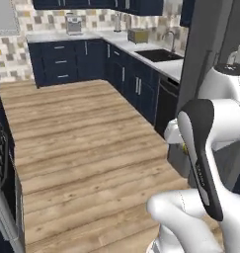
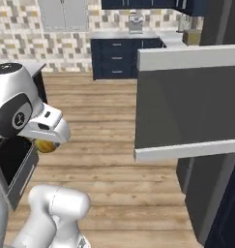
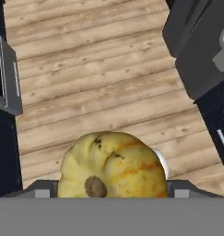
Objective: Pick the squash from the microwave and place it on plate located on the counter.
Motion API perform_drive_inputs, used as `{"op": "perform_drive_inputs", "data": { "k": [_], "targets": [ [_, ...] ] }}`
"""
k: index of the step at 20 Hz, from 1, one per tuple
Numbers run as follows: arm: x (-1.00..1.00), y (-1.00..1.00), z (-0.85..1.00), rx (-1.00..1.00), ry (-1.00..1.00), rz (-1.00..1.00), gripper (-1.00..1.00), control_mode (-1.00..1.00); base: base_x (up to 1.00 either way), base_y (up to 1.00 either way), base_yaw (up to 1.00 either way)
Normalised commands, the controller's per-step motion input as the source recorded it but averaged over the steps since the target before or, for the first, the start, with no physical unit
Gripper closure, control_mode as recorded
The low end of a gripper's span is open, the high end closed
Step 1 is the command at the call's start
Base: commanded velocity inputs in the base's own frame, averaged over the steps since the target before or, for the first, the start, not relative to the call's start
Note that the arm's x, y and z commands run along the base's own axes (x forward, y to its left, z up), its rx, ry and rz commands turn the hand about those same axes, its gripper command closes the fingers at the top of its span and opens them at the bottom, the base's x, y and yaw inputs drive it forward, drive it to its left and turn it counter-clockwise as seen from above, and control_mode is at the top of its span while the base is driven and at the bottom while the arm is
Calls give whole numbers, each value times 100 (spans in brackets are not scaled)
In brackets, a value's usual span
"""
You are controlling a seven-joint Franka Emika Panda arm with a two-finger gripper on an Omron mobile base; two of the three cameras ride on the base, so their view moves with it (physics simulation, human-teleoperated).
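Gripper [image 3: 111, 196] of mine is closed around the squash [image 3: 112, 166], low in the hand view's centre, above wooden floor. For this step I should carry it level and slowly toward the counter [image 1: 141, 52], upper right.

Between my fingers the squash [image 3: 114, 165] looks waxy, ribbed and mottled; the floor [image 3: 99, 87] is matt grained wood.
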Motion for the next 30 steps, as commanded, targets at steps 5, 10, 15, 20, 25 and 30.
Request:
{"op": "perform_drive_inputs", "data": {
  "k": [5, 10, 15, 20, 25, 30],
  "targets": [
    [0, 0, 0, 0, 0, 0, 100, 100, 9, -2, 95],
    [0, 0, 0, 0, 0, 0, 100, 100, 42, 2, 53],
    [0, 0, 0, 0, 0, 0, 100, 100, 31, 1, 81],
    [0, 0, 0, 0, 0, 0, 100, 100, 8, 0, 96],
    [0, 0, 0, 0, 0, 0, 100, 100, 11, 0, 93],
    [0, 0, 0, 0, 0, 0, 100, 100, 37, -9, 20]
  ]
}}
